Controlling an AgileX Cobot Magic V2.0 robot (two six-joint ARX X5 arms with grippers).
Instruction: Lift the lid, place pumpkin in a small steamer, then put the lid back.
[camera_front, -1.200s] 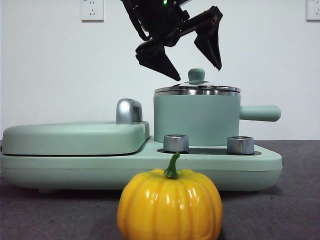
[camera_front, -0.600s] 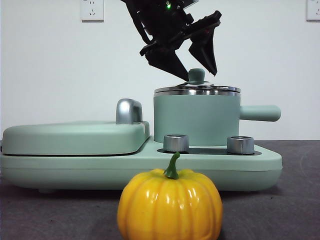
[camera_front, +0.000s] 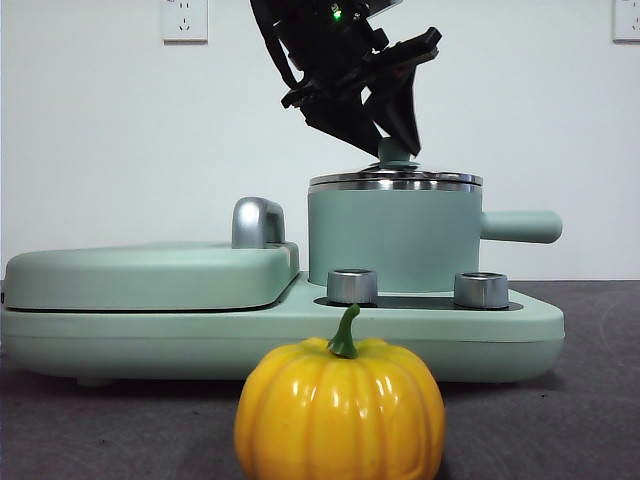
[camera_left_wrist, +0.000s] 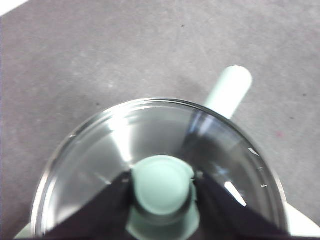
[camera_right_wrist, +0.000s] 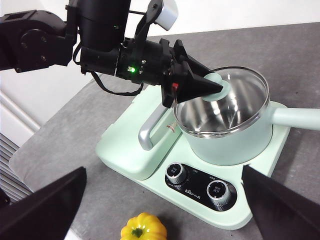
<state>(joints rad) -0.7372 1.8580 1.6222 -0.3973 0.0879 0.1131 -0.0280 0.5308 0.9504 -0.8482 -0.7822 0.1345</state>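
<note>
The small steamer (camera_front: 390, 240) stands on the right of a mint-green cooker base, with its side handle (camera_front: 520, 226) pointing right. The glass lid (camera_front: 395, 181) rests on the steamer. My left gripper (camera_front: 393, 148) comes down from above, and its jaws are shut on the lid's mint-green knob (camera_left_wrist: 162, 185); they press both sides of it. The pumpkin (camera_front: 340, 410) sits on the grey table in front of the base, and it also shows in the right wrist view (camera_right_wrist: 143, 228). My right gripper (camera_right_wrist: 164, 168) is open and empty, high above the table in front of the cooker.
A wide flat griddle cover (camera_front: 150, 270) with a steel handle (camera_front: 258, 222) fills the left half of the base. Two steel dials (camera_front: 352, 286) stand in front of the steamer. A white wall with sockets (camera_front: 184, 19) is behind.
My left gripper has come down from above the lid, and its jaws have closed from wide open onto the knob. The lid, steamer and pumpkin have not moved.
</note>
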